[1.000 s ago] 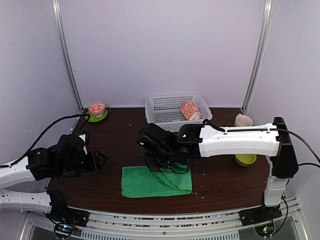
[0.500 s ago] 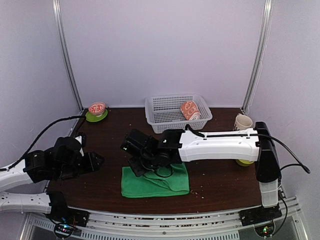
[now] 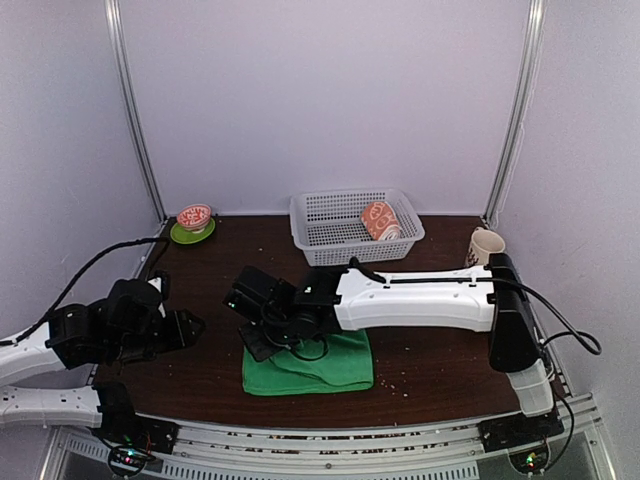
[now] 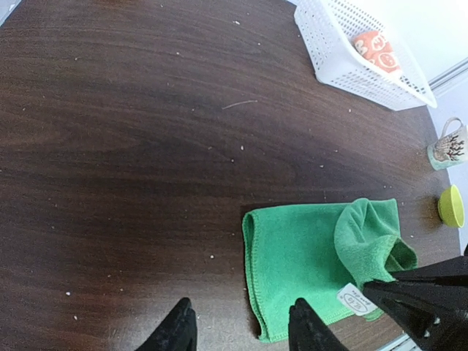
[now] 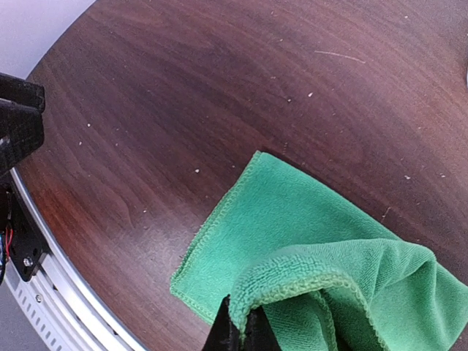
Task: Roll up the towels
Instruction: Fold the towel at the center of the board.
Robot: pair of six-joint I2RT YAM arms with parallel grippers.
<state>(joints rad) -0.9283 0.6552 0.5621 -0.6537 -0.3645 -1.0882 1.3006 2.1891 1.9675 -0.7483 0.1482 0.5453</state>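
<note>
Pinching a raised hem of the green towel (image 3: pixel 310 365) with the right gripper (image 5: pixel 238 330), jaws closed tight on the plush edge, on the near side of the white basket (image 3: pixel 320 228) and a little toward its left end. Holding nothing in the left gripper (image 4: pixel 241 333): fingers partly apart, hovering over bare wood, well off to the near left of the basket and clear of the cloth. Green towel spread on the dark table (image 3: pixel 200 270), nearer than the basket and well apart from it, one end lifted and folded back over the rest. Inside the basket at its right end, looking rolled already: the peach-orange towel (image 3: pixel 380 220). Several ways of going wrong from here, by judgement: losing the hem from so thin a pinch, through pulling harder than the plush allows; dragging the whole cloth across the wood toward the basket's left instead of turning it over itself, for want of anything pinning the flat end; ending with a loose, slanted fold rather than a roll, through carrying one corner ahead of the other. Probably worth bringing the idle left gripper down onto the flat end. Long axis running side to side, parallel with the basket's long front wall; flat free end pointing past the basket's left end, lifted end with the white care label (image 4: pixel 351 296) toward its right, hem curling up and over leftward.
</note>
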